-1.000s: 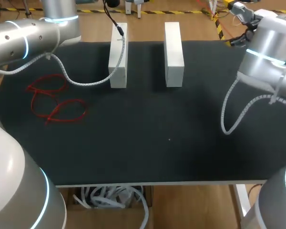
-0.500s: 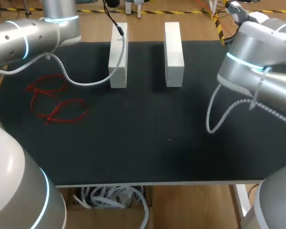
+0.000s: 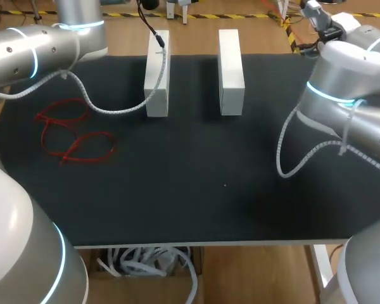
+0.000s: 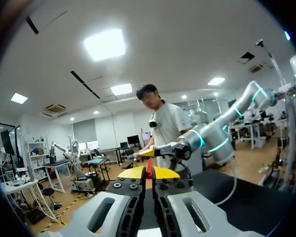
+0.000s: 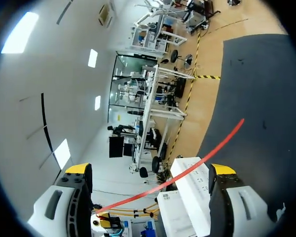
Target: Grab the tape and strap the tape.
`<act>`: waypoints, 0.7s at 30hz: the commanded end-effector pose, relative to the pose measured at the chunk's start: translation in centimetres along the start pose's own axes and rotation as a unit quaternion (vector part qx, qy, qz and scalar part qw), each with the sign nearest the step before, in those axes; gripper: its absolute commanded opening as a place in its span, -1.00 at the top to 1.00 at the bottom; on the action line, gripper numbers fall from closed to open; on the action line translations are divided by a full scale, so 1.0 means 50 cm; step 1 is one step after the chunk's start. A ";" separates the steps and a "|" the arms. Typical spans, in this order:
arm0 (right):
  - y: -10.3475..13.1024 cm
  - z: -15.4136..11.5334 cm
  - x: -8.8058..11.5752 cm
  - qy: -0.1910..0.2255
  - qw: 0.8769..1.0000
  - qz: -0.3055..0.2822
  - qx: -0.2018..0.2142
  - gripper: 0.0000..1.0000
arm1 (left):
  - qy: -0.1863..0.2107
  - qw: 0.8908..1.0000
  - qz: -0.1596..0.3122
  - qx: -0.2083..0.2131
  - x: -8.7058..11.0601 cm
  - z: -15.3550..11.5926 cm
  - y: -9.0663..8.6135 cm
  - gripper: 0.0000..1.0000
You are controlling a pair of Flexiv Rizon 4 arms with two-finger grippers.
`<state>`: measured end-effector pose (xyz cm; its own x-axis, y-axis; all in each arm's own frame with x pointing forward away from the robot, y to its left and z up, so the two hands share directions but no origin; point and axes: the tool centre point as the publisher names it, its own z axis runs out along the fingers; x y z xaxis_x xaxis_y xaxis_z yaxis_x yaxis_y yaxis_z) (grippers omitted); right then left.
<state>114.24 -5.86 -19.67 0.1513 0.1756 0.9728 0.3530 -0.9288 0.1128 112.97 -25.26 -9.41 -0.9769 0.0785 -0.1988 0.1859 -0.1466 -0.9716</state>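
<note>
Red tape point(image 3: 73, 140) lies in thin tangled loops.

Left tool outside the overhead view, tape mostly covered

Either side of the white blocks point(image 3: 231, 69), the left arm point(image 3: 31, 54) and right arm point(image 3: 351, 101) run off the head view's edges, so the left tool goes unseen there and the right tool shows only in part. The left tool point(image 4: 149, 173) pinches red tape point(image 4: 149, 169), of which only a sliver shows. In front of the blocks, a red strap point(image 5: 235, 127) crosses the right tool point(image 5: 151, 170), and what holds it cannot be told.

Bright, even light from ceiling panels point(image 4: 104, 44) falls on the matte dark worktop point(image 3: 190, 190), leaving only faint soft shadows beside the two white blocks point(image 3: 157, 76).
</note>
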 end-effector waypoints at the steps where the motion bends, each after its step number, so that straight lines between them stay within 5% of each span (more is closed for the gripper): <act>1: 0.011 -0.015 -0.009 0.020 1.000 0.002 0.015 -1.00 | 0.000 1.000 0.000 -0.001 0.002 -0.001 -0.002 1.00; 8: 0.015 -0.020 -0.011 0.025 1.000 0.003 0.012 -1.00 | 0.000 1.000 0.000 -0.001 0.002 -0.001 -0.002 1.00; 9: 0.015 -0.021 -0.011 0.025 1.000 0.003 0.013 -0.78 | 0.000 1.000 0.000 -0.001 0.002 -0.001 -0.002 1.00; 10: 0.015 -0.021 -0.011 0.025 1.000 0.003 0.014 -0.29 | 0.000 1.000 0.000 -0.001 0.002 -0.001 -0.002 1.00; 11: 0.015 -0.022 -0.011 0.025 1.000 0.004 0.015 0.48 | 0.000 1.000 0.000 -0.001 0.002 -0.001 -0.002 1.00; 12: 0.014 -0.022 -0.012 0.025 1.000 0.004 0.015 0.73 | 0.000 1.000 0.000 -0.001 0.002 -0.001 -0.002 1.00; 15: 0.015 -0.022 -0.013 0.023 1.000 0.002 0.016 0.77 | 0.000 1.000 0.000 -0.001 0.002 -0.001 -0.002 1.00; 19: 0.015 -0.023 -0.013 0.023 1.000 -0.002 0.017 0.55 | 0.000 1.000 0.000 -0.001 0.002 -0.001 -0.002 1.00; 21: 0.016 -0.023 -0.013 0.023 1.000 -0.006 0.018 0.69 | 0.000 1.000 0.000 -0.001 0.002 -0.001 -0.002 1.00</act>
<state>113.36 -6.95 -19.97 0.1032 0.1700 0.9800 0.3855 -0.9151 0.1181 112.97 -25.26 -9.41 -0.9769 0.0785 -0.1987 0.1859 -0.1466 -0.9716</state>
